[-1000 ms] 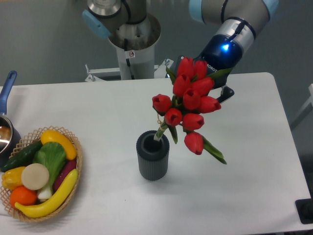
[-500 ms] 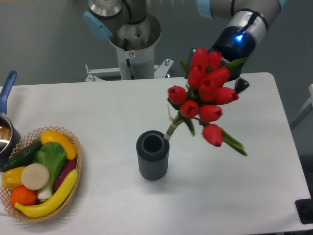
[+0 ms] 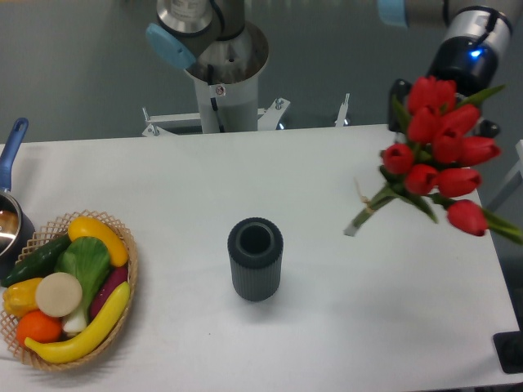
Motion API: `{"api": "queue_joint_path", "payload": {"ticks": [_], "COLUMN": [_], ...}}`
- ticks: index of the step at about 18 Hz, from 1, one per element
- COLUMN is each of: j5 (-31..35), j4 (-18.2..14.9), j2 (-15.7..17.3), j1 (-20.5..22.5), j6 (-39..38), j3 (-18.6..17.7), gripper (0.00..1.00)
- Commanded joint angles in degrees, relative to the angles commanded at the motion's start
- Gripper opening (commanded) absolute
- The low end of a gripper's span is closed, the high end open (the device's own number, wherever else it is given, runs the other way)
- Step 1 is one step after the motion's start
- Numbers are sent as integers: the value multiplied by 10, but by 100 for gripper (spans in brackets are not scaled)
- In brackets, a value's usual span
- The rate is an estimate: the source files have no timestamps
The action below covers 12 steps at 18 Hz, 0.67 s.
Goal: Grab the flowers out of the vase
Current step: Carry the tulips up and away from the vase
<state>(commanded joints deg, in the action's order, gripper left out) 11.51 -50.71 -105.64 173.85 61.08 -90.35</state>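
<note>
The flowers [image 3: 437, 159], red tulips with green leaves and tied stems, hang in the air over the table's right side. They are fully out of the vase, with the stem ends pointing down-left. My gripper [image 3: 443, 113] is behind the blooms and shut on the bunch. One dark finger [image 3: 398, 95] shows to the left of the blooms, and another dark part of it to the right. The vase [image 3: 255, 259], a dark grey ribbed cylinder with an empty round hole, stands upright at the middle of the white table [image 3: 163, 188], well to the left of the flowers.
A wicker basket [image 3: 127, 261] of plastic fruit and vegetables sits at the front left. A pot with a blue handle [image 3: 10, 151] is at the left edge. The metal robot base column [image 3: 222, 73] stands behind the table. A black object [image 3: 511, 351] is at the front right corner.
The gripper has lifted the flowers out of the vase and carried them to the right and up. The vase has stayed in place and is now empty.
</note>
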Motion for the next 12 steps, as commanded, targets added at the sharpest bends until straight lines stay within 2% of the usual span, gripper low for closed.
{"api": "queue_joint_path", "payload": {"ticks": [12], "j5": [0], "j4": [7], "j2": [-7], "j1": [0], "j6": [17], "j3": [-2], "gripper": [46]}}
